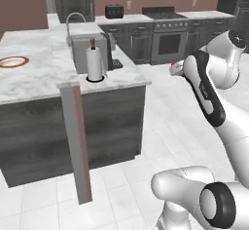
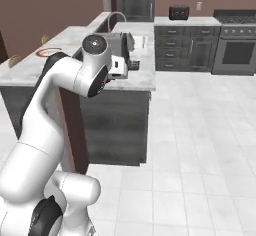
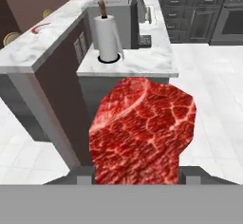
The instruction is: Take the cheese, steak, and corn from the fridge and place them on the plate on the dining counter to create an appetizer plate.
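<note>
**Steak in carriage toward the plate**

While the arm rides folded at the right of the left base view, a small red edge of the steak (image 1: 173, 69) shows at its wrist, right of centre. The plate (image 1: 13, 62) lies at the far left edge on the marble bench (image 1: 39, 75), well apart from the steak. A paper towel roll (image 1: 95, 63) stands upright on the bench's near end, in front of a grey appliance.

From the right base view, the arm crosses the left half of the frame; the plate (image 2: 46, 53) is a red arc on the bench, upper left, partly behind the arm.

Seen from the hand view, the steak (image 3: 142, 130) hangs at centre, the claw (image 3: 137, 176) clamped on its lower edge. The plate (image 3: 40, 28) sits upper left.

Judgement: the transport step for the steak is in hand. No cheese or corn can be made out on the plate. Next move calls for closing on the bench's far-left portion, carrying the steak over the rim, lowering, then releasing.
</note>
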